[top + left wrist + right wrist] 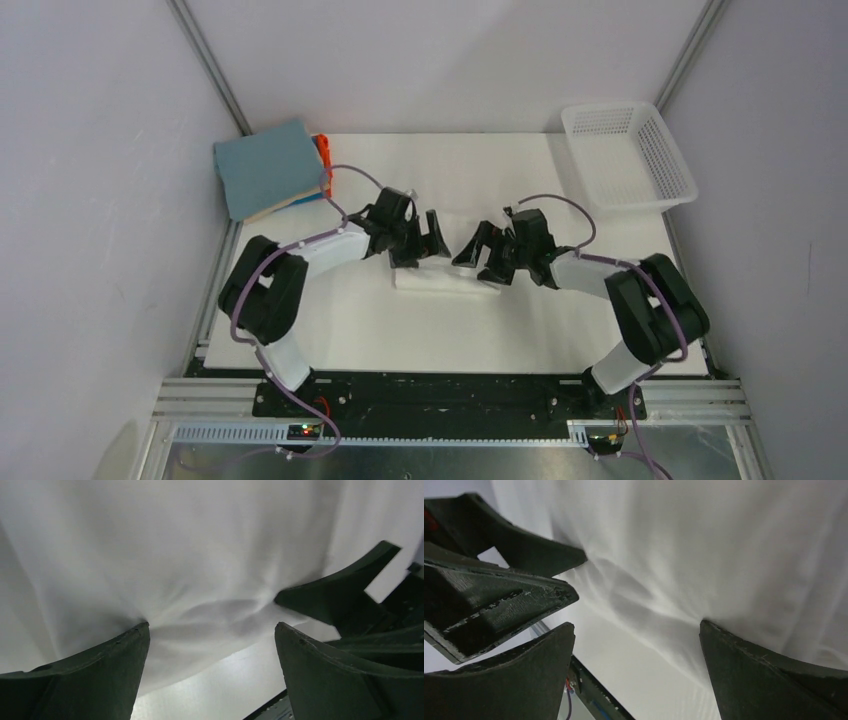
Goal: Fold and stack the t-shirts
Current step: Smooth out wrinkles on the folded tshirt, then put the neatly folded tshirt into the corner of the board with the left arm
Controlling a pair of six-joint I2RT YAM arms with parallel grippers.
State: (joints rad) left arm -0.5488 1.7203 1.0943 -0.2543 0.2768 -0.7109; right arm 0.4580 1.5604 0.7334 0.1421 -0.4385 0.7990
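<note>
Since both grippers crowd over it, the folded white t-shirt (pixel 445 283) at the middle is mostly hidden, its edges barely showing against the white table (pixel 400 340). Jaws on the left gripper (pixel 422 250) and right gripper (pixel 485 258) are spread wide, gripping nothing. One stack of four folded shirts (pixel 265 168) sits far-left and one mesh basket (pixel 628 155) far-right, with open tabletop between.

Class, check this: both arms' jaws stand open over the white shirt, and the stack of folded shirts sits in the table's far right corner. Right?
No. The top external view shows the stack of folded shirts in the far left corner; both arms' jaws are open over the white shirt.
</note>
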